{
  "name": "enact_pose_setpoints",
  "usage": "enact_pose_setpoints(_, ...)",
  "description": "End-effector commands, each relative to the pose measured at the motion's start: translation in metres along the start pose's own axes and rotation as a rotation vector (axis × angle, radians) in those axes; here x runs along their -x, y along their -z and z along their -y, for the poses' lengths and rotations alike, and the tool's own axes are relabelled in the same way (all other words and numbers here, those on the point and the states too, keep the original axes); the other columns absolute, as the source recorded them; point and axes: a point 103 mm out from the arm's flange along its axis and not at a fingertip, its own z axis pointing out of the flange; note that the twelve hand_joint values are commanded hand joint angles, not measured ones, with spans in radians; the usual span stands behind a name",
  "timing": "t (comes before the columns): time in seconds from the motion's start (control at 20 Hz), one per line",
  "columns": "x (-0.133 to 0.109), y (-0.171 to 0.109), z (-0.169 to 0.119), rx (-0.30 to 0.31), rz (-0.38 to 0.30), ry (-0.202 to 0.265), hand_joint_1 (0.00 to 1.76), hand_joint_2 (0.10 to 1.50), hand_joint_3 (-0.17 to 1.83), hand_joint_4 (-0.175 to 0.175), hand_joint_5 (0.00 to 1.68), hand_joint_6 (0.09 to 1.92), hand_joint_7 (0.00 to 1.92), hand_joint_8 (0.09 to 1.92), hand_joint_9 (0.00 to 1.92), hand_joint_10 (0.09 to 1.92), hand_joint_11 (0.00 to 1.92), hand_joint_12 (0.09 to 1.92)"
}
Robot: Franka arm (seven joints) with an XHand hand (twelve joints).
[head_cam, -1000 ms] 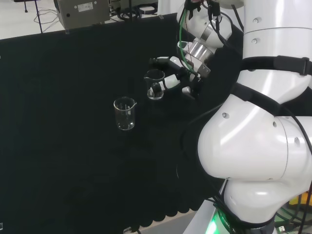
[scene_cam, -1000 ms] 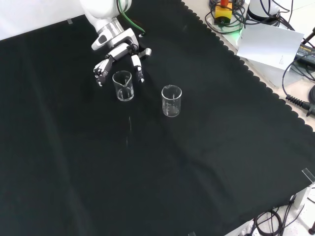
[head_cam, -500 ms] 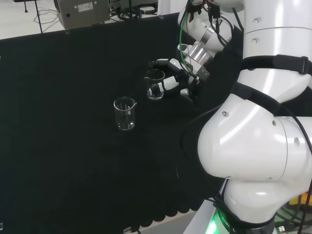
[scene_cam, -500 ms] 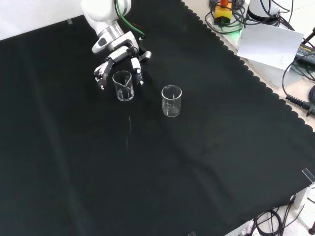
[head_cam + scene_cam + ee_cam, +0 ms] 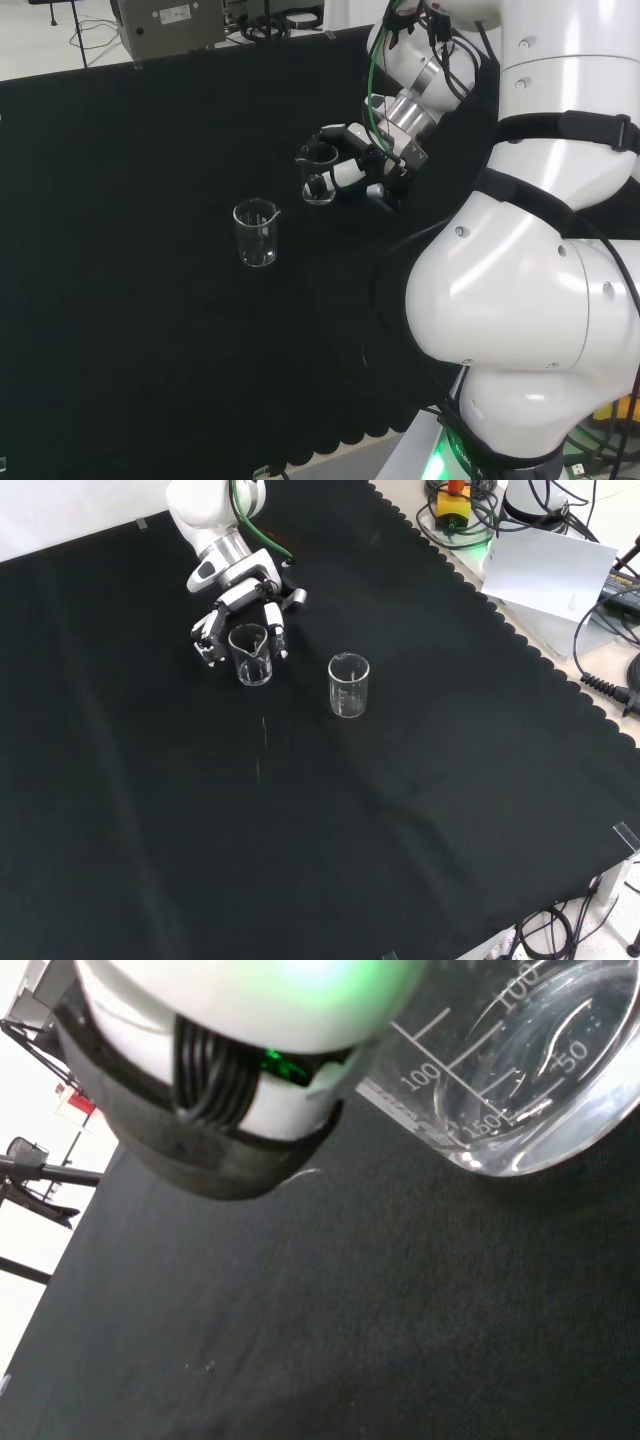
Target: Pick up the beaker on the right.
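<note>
Two clear glass beakers stand upright on the black cloth. In the head view the right-hand beaker (image 5: pixel 318 178) has my hand (image 5: pixel 362 160) right against it, one finger above its rim and the thumb low beside its wall. In the front view this beaker (image 5: pixel 251 658) sits between the spread fingers (image 5: pixel 206 643) of the hand (image 5: pixel 243 598), which reach down either side of it, still apart from the glass on the left. The wrist view has the beaker's graduated base (image 5: pixel 520 1070) close by a white part of the hand (image 5: pixel 230 1020). The other beaker (image 5: pixel 256 235) (image 5: pixel 348 685) stands free.
The arm's big white links (image 5: pixel 530 260) stand at the head view's right. A grey box (image 5: pixel 165 25) sits beyond the cloth's far edge. In the front view, cables and a sheet of paper (image 5: pixel 550 575) lie past the cloth's scalloped edge (image 5: pixel 520 640).
The hand has moved closer to the beaker and its fingers now reach further round both sides of it. Both beakers stay where they were.
</note>
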Motion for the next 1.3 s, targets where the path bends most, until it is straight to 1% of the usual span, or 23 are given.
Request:
enact_pose_setpoints(0.05, -0.008, -0.019, -0.009, -0.006, -0.014, -0.004, 1.13, 0.47, 0.75, -0.012, 0.66, 1.00, 0.54, 0.70, 0.63, 0.58, 0.11, 1.37)
enact_pose_setpoints(0.15, -0.006, -0.016, -0.009, -0.007, -0.034, 0.003, 1.13, 0.47, 0.75, -0.013, 0.65, 1.00, 0.54, 0.70, 0.64, 0.58, 0.12, 1.37)
enact_pose_setpoints(0.2, -0.009, -0.020, -0.011, -0.011, -0.034, 0.002, 1.13, 0.47, 0.75, -0.013, 0.65, 1.00, 0.54, 0.70, 0.65, 0.58, 0.13, 1.37)
enact_pose_setpoints(0.3, -0.006, -0.015, -0.009, 0.006, -0.062, -0.001, 1.13, 0.47, 0.76, -0.012, 0.65, 1.01, 0.56, 0.70, 0.67, 0.58, 0.14, 1.37)
enact_pose_setpoints(0.45, -0.002, -0.006, -0.004, 0.033, -0.092, -0.011, 1.12, 0.50, 0.77, -0.010, 0.74, 0.97, 0.64, 0.69, 0.75, 0.55, 0.20, 1.35)
enact_pose_setpoints(0.6, 0.003, 0.000, -0.002, 0.044, -0.117, -0.022, 1.12, 0.53, 0.75, -0.006, 0.85, 0.91, 0.73, 0.66, 0.82, 0.52, 0.27, 1.33)
enact_pose_setpoints(0.7, 0.000, -0.005, -0.004, 0.047, -0.110, -0.033, 1.11, 0.72, 0.54, 0.080, 1.04, 0.83, 0.80, 0.66, 0.88, 0.51, 0.31, 1.33)
enact_pose_setpoints(0.75, 0.001, -0.003, -0.003, 0.060, -0.106, -0.040, 1.11, 0.77, 0.47, 0.098, 1.12, 0.78, 0.86, 0.66, 0.93, 0.51, 0.35, 1.32)
enact_pose_setpoints(0.8, 0.002, -0.001, -0.002, 0.073, -0.106, -0.048, 1.12, 0.78, 0.44, 0.098, 1.17, 0.71, 0.94, 0.65, 0.98, 0.50, 0.40, 1.31)
enact_pose_setpoints(0.85, 0.003, 0.002, -0.001, 0.096, -0.098, -0.058, 1.13, 0.77, 0.45, 0.088, 1.22, 0.65, 1.02, 0.63, 1.04, 0.49, 0.45, 1.29)
enact_pose_setpoints(0.9, -0.005, -0.004, -0.004, 0.105, -0.080, -0.070, 1.19, 0.76, 0.46, 0.081, 1.25, 0.63, 1.15, 0.56, 1.11, 0.46, 0.53, 1.26)
enact_pose_setpoints(0.95, -0.006, -0.001, -0.004, 0.118, -0.065, -0.073, 1.23, 0.73, 0.49, 0.079, 1.28, 0.60, 1.26, 0.49, 1.19, 0.43, 0.63, 1.21)
enact_pose_setpoints(1.05, -0.005, 0.008, -0.002, 0.152, -0.053, -0.073, 1.29, 0.63, 0.63, 0.061, 1.33, 0.53, 1.46, 0.29, 1.34, 0.36, 0.85, 1.10)
enact_pose_setpoints(1.1, -0.007, 0.011, -0.001, 0.161, -0.046, -0.066, 1.30, 0.64, 0.59, -0.026, 1.37, 0.45, 1.50, 0.22, 1.40, 0.30, 0.93, 1.04)
enact_pose_setpoints(1.15, -0.008, 0.016, -0.001, 0.166, -0.041, -0.057, 1.31, 0.67, 0.54, -0.094, 1.40, 0.35, 1.52, 0.17, 1.46, 0.25, 1.00, 0.99)
enact_pose_setpoints(1.2, -0.012, 0.018, -0.001, 0.179, -0.035, -0.052, 1.32, 0.68, 0.50, -0.134, 1.43, 0.29, 1.53, 0.14, 1.49, 0.22, 1.04, 0.96)
enact_pose_setpoints(1.25, -0.014, 0.023, 0.000, 0.184, -0.038, -0.043, 1.32, 0.68, 0.50, -0.156, 1.45, 0.25, 1.54, 0.12, 1.52, 0.19, 1.08, 0.93)
enact_pose_setpoints(1.3, -0.017, 0.026, 0.000, 0.192, -0.030, -0.035, 1.32, 0.68, 0.50, -0.167, 1.46, 0.22, 1.55, 0.10, 1.54, 0.17, 1.10, 0.91)
